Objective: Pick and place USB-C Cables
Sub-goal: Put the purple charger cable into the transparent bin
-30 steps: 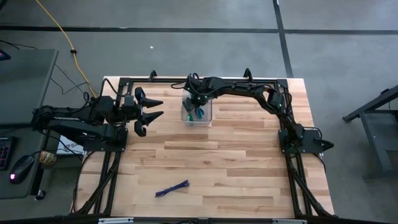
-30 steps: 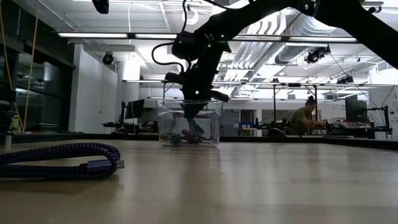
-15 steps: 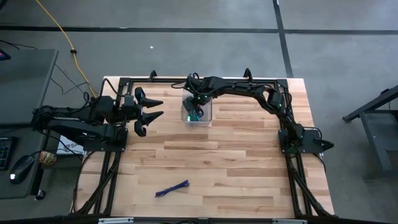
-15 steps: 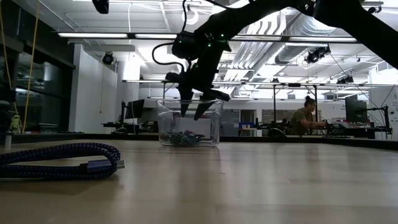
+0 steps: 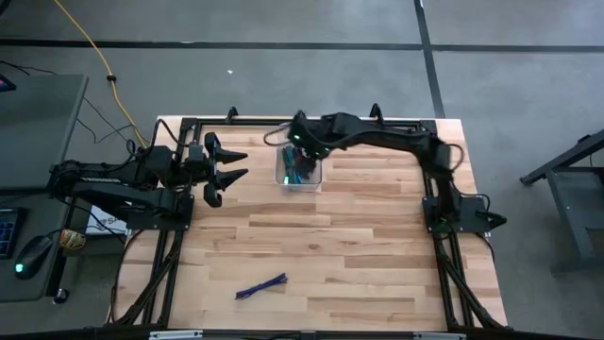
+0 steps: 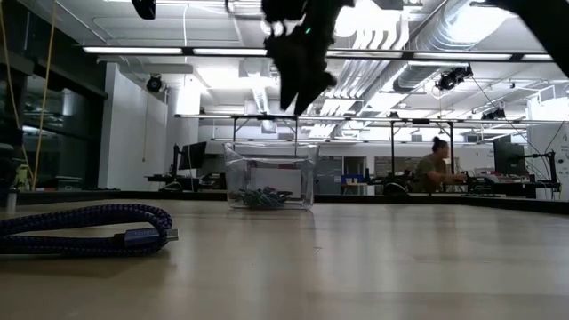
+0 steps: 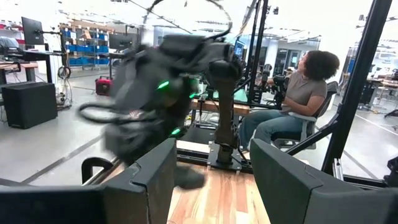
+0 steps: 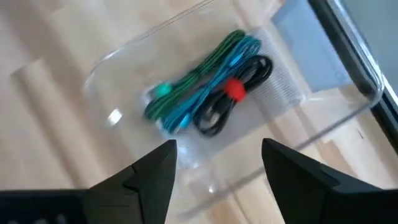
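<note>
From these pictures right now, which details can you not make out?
- Right gripper: blurred in the low view, so only its wrist view shows it open.
- Cables in the clear bin: too small in the high view to count.
- Purple cable: cut off by the low view's edge.
- Left gripper: its wrist view shows only the fingers' backs.

Our dark right arm reaches from its base at the table's right edge across the far side, its two-finger right gripper (image 5: 298,151) raised, fingers (image 8: 152,177) spread apart and empty. Our dark left arm waits at the left edge, its left gripper (image 5: 229,165) open.
</note>
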